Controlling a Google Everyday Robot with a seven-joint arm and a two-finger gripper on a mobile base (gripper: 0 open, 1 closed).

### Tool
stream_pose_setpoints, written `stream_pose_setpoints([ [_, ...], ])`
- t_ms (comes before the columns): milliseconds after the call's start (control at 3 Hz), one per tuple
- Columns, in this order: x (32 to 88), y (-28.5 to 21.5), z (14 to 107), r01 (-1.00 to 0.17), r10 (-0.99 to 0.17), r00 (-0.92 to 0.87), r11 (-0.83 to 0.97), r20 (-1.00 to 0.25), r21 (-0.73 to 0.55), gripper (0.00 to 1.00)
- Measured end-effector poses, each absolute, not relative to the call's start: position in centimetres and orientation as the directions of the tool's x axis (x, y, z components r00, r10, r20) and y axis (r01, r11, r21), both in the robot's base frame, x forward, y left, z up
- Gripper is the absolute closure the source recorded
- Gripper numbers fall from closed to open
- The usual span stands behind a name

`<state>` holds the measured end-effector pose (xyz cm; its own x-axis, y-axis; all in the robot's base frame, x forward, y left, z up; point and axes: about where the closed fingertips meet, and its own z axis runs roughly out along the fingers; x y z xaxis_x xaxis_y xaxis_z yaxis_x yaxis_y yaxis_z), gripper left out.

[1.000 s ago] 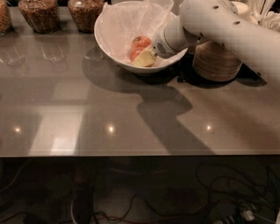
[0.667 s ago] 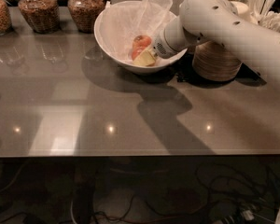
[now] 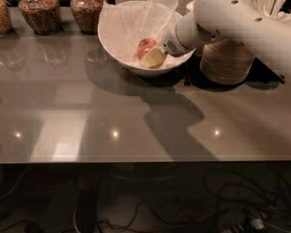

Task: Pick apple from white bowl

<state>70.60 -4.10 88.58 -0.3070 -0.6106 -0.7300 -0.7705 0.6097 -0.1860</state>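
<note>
The white bowl [image 3: 117,47] stands at the back middle of the counter, lined with crumpled white tissue paper. A reddish apple [image 3: 145,46] lies inside it, right of centre. My gripper [image 3: 154,57] reaches into the bowl from the right, on the end of the white arm. Its yellowish fingertip [image 3: 153,58] lies right against the apple's lower right side. The arm hides the bowl's right rim.
Glass jars of grains [image 3: 37,8] stand along the back left. A stack of beige disposable bowls [image 3: 226,59] sits right of the white bowl, behind the arm. A holder of white utensils [image 3: 276,6] is at the back right. The grey counter [image 3: 111,115] ends at a front edge.
The gripper stays inside the bowl at the apple; the arm has moved slightly up, no clear movement of the apple.
</note>
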Motion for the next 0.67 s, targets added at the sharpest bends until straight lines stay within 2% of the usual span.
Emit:
stream_pose_setpoints([
  [667, 67.4, -6.6, 94.8, -0.767, -0.637, -0.204, 0.575, -0.743, -0.283, 1.00],
])
